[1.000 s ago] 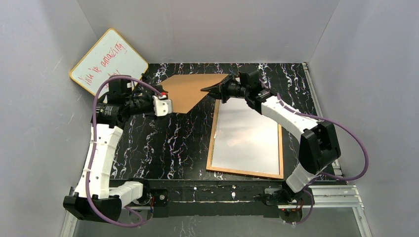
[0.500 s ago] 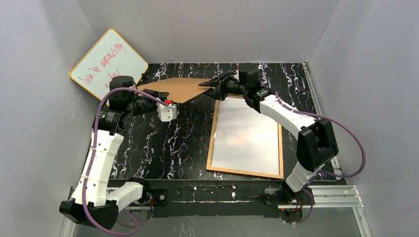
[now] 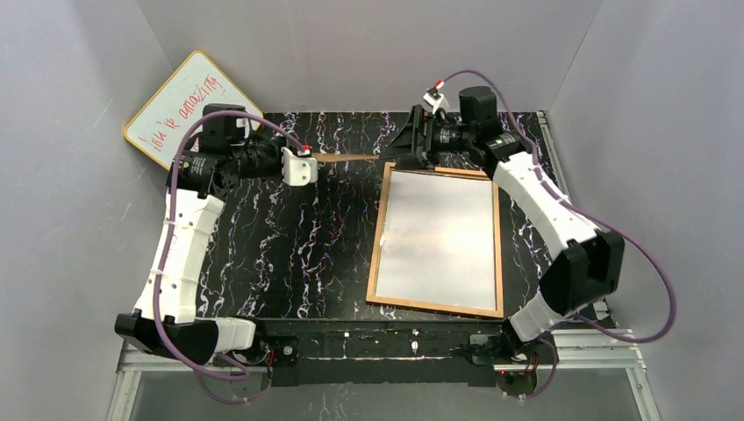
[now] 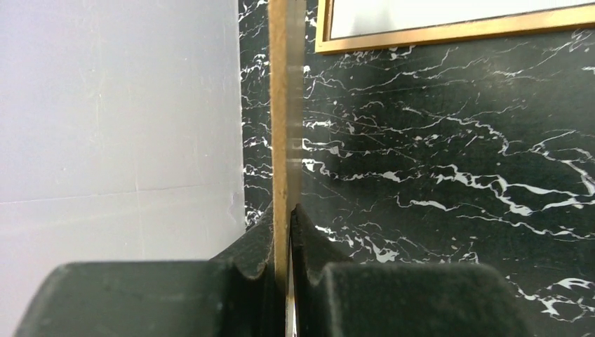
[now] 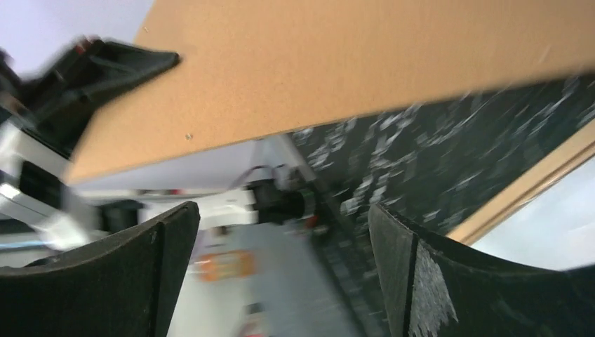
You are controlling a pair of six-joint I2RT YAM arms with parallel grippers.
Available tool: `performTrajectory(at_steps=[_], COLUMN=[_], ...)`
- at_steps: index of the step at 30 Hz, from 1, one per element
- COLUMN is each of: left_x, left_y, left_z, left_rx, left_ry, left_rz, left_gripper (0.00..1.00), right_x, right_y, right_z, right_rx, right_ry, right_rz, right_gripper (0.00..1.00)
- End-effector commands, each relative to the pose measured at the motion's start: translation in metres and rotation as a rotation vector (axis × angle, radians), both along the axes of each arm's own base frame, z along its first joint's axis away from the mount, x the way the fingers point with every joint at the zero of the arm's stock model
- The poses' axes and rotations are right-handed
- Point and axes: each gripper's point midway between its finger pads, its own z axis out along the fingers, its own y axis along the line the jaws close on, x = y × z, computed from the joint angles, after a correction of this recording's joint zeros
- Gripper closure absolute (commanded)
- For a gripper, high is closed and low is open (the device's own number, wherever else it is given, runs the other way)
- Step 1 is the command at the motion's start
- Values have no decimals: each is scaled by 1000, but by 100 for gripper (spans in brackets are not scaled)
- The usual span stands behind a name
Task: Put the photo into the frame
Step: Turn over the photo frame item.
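Note:
The frame (image 3: pixel 378 248) lies flat on the black marble table, right of centre; its pane shows only pale grey glare, and the photo cannot be made out. The frame's brown fibreboard back (image 3: pixel 351 158) hangs above the table at the back, seen edge-on from above. My left gripper (image 3: pixel 319 159) is shut on its left end; the left wrist view shows the board (image 4: pixel 278 105) pinched between the fingers of that gripper (image 4: pixel 288 210). My right gripper (image 3: pixel 412 146) stands open at the frame's far edge, nothing between its fingers (image 5: pixel 172 242), below the board (image 5: pixel 351 63).
A yellow-edged whiteboard (image 3: pixel 182 107) with red writing leans in the back left corner. Grey walls close in the table on three sides. The frame's corner (image 5: pixel 540 184) shows close beside the right fingers.
The right gripper opened, let go of the board and drew back to the right. The left gripper shut on the board's left end and the board came to be edge-on.

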Motion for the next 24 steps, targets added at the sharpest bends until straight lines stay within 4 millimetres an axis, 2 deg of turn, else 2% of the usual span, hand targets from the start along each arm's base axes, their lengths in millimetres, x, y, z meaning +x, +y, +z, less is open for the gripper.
performTrajectory(at_steps=[1, 4, 5, 7, 9, 12, 16, 20, 24], left_x=[-25, -33, -35, -39, -44, -50, -51, -51, -50], left_y=[-11, -13, -13, -13, -13, -14, -16, -17, -16], left_z=[29, 32, 30, 32, 32, 32, 31, 30, 31], left_rx=[-43, -42, -43, -39, -32, -37, -46, -45, -37], left_ry=[29, 73, 90, 105, 123, 147, 169, 170, 160], left_rz=[-84, -103, -102, -110, -121, -133, -132, -137, -134], left_gripper=[100, 100, 100, 100, 100, 100, 100, 100, 100], right_x=[-6, -7, -12, -18, -22, -28, -39, -38, -47], right_y=[-39, -45, -46, -44, -42, -28, 2, 24, 39], right_z=[16, 23, 16, 21, 26, 32, 34, 27, 24], right_rx=[-235, -214, -211, -165, -147, -117, -91, -104, -69], right_ry=[-660, -971, -1028, -1208, -1313, -1383, -1416, -1437, -1468], right_rz=[16, 8, 32, 54, 74, 123, 229, 285, 348], right_gripper=[1, 1, 1, 2, 5, 9, 12, 13, 13])
